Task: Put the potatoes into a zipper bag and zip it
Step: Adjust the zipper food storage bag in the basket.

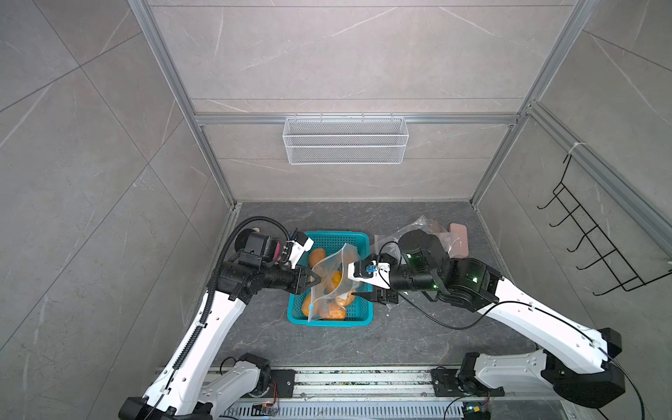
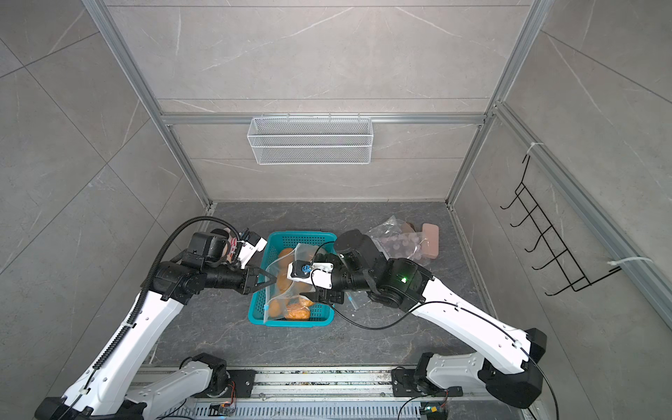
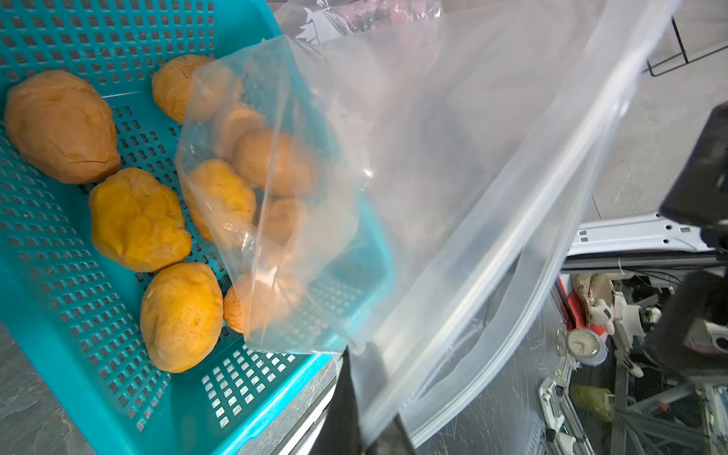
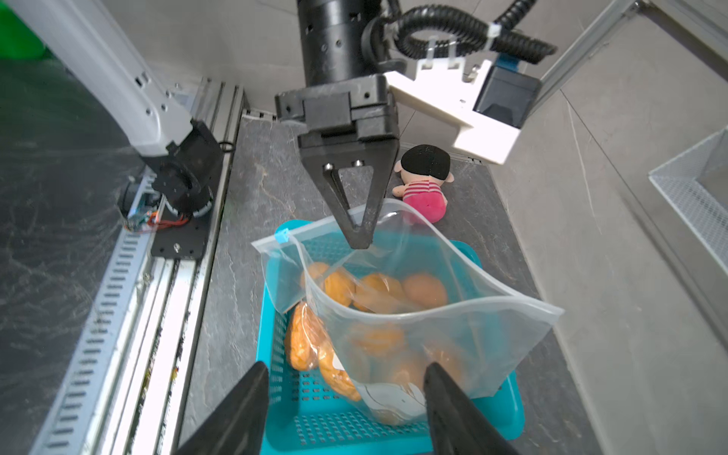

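A teal basket [image 1: 329,322] [image 2: 291,322] sits mid-table with orange-tan potatoes [image 3: 138,220] loose in it. A clear zipper bag [image 1: 331,276] [image 2: 287,287] [image 3: 433,177] hangs over the basket, its mouth gaping and its blue slider [image 4: 282,236] at one end. More potatoes [image 4: 378,291] show through the plastic; I cannot tell which lie inside. My left gripper [image 1: 316,280] [image 2: 274,280] [image 4: 358,236] is shut on the bag's rim. My right gripper [image 1: 354,280] [image 4: 346,409] is open beside the bag on the basket's right, holding nothing.
A pink plush doll [image 4: 425,185] lies behind the left arm. A second crumpled plastic bag [image 1: 432,236] and a pink block [image 1: 458,236] lie at the back right. A white wire basket [image 1: 345,140] hangs on the back wall, black hooks [image 1: 600,251] on the right wall.
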Controlling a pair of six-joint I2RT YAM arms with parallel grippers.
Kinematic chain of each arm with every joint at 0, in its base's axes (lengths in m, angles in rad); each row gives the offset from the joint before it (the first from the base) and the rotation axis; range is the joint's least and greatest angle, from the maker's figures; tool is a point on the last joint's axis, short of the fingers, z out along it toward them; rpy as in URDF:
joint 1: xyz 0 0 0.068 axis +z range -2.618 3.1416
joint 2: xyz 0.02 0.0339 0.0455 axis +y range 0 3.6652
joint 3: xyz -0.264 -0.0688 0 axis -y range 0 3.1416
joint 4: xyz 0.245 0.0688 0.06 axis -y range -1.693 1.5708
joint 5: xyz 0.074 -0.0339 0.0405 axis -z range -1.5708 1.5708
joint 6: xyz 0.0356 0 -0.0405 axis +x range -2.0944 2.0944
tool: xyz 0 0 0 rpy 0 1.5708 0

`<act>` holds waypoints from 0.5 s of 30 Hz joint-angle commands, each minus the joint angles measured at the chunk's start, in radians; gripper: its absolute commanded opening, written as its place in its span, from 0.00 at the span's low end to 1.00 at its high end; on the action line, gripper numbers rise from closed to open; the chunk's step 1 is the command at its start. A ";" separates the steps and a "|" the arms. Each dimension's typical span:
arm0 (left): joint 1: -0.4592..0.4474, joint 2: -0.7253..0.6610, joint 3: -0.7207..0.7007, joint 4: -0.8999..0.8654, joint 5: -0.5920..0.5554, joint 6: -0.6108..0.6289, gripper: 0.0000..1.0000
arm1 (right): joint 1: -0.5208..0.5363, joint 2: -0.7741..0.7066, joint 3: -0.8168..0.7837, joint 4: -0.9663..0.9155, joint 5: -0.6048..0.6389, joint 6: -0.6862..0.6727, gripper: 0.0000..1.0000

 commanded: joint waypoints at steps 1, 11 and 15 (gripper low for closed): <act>-0.002 -0.015 0.010 -0.014 0.080 0.058 0.00 | -0.031 0.029 0.042 -0.083 0.028 -0.201 0.63; -0.004 -0.014 0.006 -0.042 0.087 0.081 0.00 | -0.201 0.221 0.278 -0.123 -0.105 -0.299 0.59; -0.004 -0.001 0.012 -0.044 0.091 0.081 0.00 | -0.221 0.328 0.371 -0.152 -0.127 -0.344 0.59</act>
